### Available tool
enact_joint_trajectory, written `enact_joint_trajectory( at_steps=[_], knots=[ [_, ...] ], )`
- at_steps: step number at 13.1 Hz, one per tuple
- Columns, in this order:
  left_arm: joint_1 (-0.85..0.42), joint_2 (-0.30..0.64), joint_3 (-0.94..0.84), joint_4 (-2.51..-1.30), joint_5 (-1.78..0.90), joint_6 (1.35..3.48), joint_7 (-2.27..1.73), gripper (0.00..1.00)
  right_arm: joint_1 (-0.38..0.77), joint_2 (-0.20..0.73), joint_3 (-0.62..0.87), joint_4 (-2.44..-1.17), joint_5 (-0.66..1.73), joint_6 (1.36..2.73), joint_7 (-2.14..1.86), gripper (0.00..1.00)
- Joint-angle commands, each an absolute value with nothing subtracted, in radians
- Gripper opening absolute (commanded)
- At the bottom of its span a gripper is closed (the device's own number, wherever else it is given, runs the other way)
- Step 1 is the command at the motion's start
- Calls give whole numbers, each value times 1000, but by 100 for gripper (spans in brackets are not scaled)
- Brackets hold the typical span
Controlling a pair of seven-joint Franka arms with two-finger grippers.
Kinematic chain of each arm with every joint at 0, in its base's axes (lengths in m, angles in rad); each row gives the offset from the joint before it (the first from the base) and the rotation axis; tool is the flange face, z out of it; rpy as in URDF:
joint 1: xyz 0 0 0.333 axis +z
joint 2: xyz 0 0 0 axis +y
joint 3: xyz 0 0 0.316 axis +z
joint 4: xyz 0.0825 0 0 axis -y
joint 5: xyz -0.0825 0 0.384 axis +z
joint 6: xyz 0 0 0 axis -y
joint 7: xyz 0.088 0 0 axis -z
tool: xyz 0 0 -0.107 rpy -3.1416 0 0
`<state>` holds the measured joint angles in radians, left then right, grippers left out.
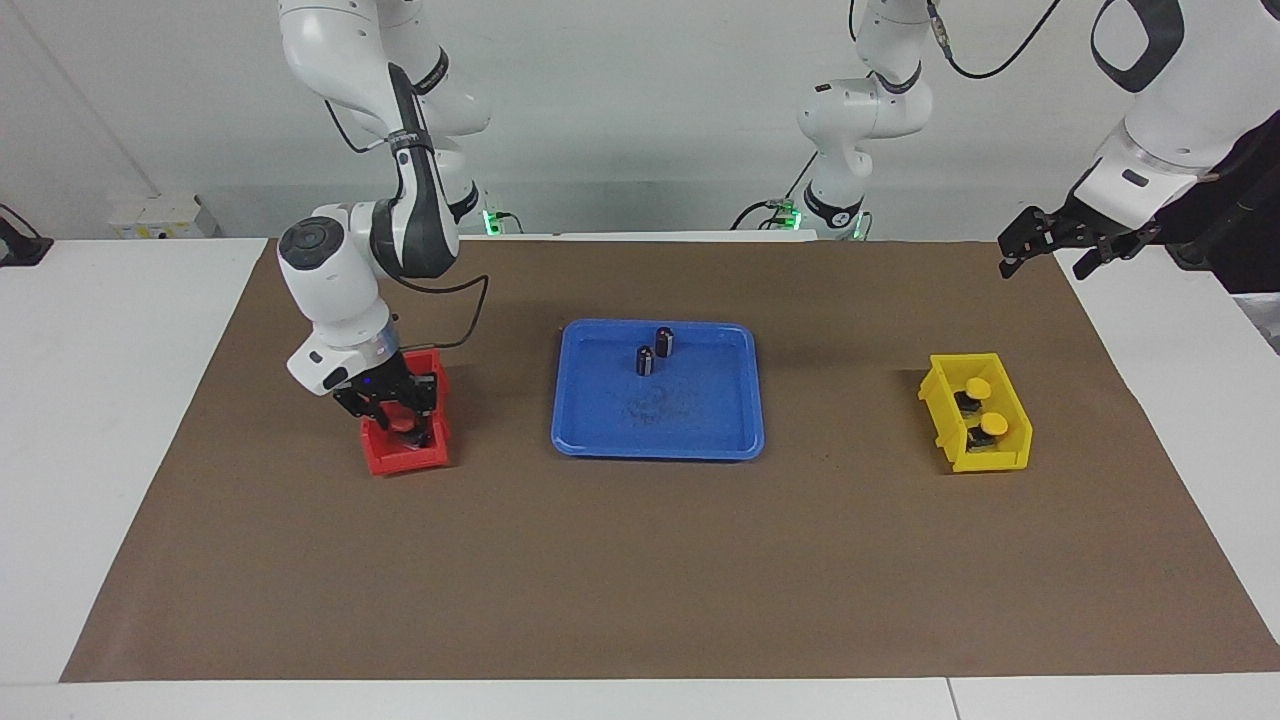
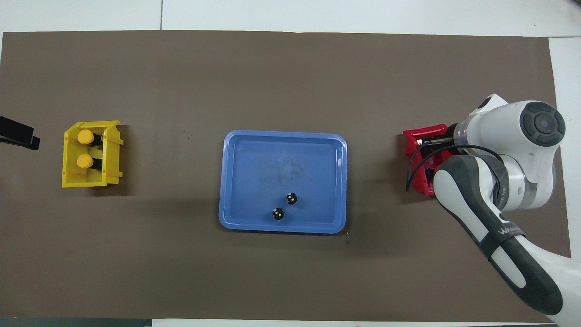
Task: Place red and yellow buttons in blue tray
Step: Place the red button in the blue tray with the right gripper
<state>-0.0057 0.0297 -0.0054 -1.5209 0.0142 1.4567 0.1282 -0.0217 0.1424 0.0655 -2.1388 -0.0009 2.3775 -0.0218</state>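
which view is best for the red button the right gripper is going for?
Facing view. The red button shows in the red bin, right under the right gripper. In the overhead view the right arm covers most of the bin and the button is hidden. The left gripper waits at the table's edge.

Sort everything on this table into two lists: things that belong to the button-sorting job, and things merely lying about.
Belongs to the job:
- blue tray
- two yellow buttons in the yellow bin
- red button in the red bin, under the right gripper

Lying about:
- two dark capless cylinders in the tray
- left gripper, waiting
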Motion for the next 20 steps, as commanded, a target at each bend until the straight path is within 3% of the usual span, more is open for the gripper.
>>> enact_joint_trajectory(
  at_steps=[1,6,8,10,11,13,16,20],
  knots=[
    [-2,2,-5,-1551,5,1453,123,100,-35,136,72,-2082,21,2297,-55,31],
    [-2,2,-5,-1549,5,1453,121,100,53,234,77,-1648,20,1855,9,32],
    [-15,2,-6,-1549,5,1448,121,100,148,288,77,-1524,18,1801,214,32],
    [-3,-3,-6,-1562,5,1450,114,100,259,296,77,-1517,18,1836,419,32],
    [-3,-32,-3,-1622,6,1480,107,100,328,301,77,-1537,18,1898,510,32],
    [26,-104,2,-1826,6,1775,115,99,429,350,77,-1557,3,1986,677,32],
    [64,-25,2,-1864,5,1902,132,81,534,419,77,-1563,-57,2023,779,34],
    [64,70,2,-1899,5,2053,126,70,549,420,77,-1643,-58,2092,781,36]
  ],
)
